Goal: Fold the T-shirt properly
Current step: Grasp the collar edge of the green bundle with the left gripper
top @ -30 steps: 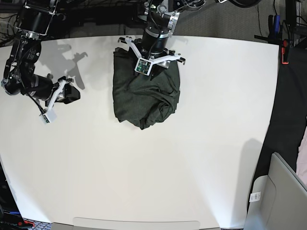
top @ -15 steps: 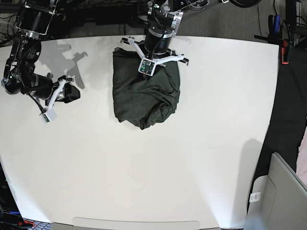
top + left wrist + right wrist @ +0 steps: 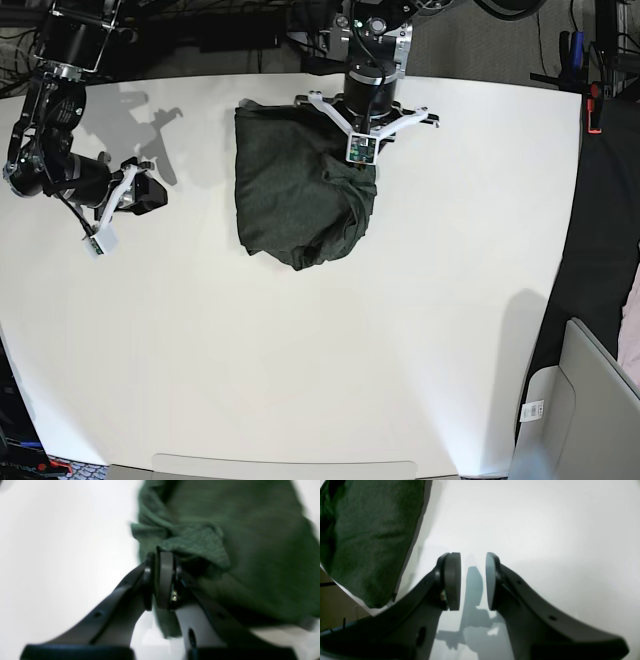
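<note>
On your white bench [image 3: 300,360] the T-shirt [image 3: 295,195] lies bunched near the far edge, left gripper [image 3: 161,580] clamped on its fold; right gripper [image 3: 473,581] hovers apart, empty

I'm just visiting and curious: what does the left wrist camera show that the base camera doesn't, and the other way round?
Only the left wrist view shows the left fingers pressed shut, a fold of the T-shirt bunched at their tips. Only the base view shows the whole crumpled T-shirt, the right fingers off to one side, and most of the white table. Both show the green shirt on that table.
</note>
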Available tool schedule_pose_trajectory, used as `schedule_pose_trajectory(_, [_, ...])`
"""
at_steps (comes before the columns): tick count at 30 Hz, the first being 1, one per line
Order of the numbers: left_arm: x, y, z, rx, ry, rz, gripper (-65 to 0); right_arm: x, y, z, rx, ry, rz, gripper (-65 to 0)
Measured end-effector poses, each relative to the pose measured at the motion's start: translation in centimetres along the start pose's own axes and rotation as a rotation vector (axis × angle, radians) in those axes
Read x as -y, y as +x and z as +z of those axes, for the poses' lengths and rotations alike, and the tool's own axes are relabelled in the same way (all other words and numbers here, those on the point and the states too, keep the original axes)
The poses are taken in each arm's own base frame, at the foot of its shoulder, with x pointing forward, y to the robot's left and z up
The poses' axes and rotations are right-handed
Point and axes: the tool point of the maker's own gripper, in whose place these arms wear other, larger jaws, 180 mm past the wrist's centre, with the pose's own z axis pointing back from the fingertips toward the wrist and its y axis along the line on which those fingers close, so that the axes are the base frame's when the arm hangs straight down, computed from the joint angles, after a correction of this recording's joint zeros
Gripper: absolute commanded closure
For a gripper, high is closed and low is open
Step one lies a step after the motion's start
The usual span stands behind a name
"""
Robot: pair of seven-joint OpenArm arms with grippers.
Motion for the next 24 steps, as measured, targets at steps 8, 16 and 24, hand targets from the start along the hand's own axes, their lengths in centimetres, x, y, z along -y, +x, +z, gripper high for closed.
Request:
schedule_pose_trajectory(8, [-2.1, -0.7, 1.3, -0.027, 0.051, 0.060, -2.4, -0.9, 0.4, -0.8, 0.019, 0.026, -0.010, -17.5])
schedule_pose_trajectory(16, [-1.5, -3.6, 3.0, -0.111, 0.038, 0.073, -2.5, -1.5, 1.5, -1.2, 0.045, 0.042, -0.006, -17.5])
schedule_pose_trajectory(24, [-0.6, -4.4, 3.2, -0.182, 0.030, 0.115, -10.0, -2.5, 2.4, -1.9, 0.072, 0.067, -0.012, -17.5])
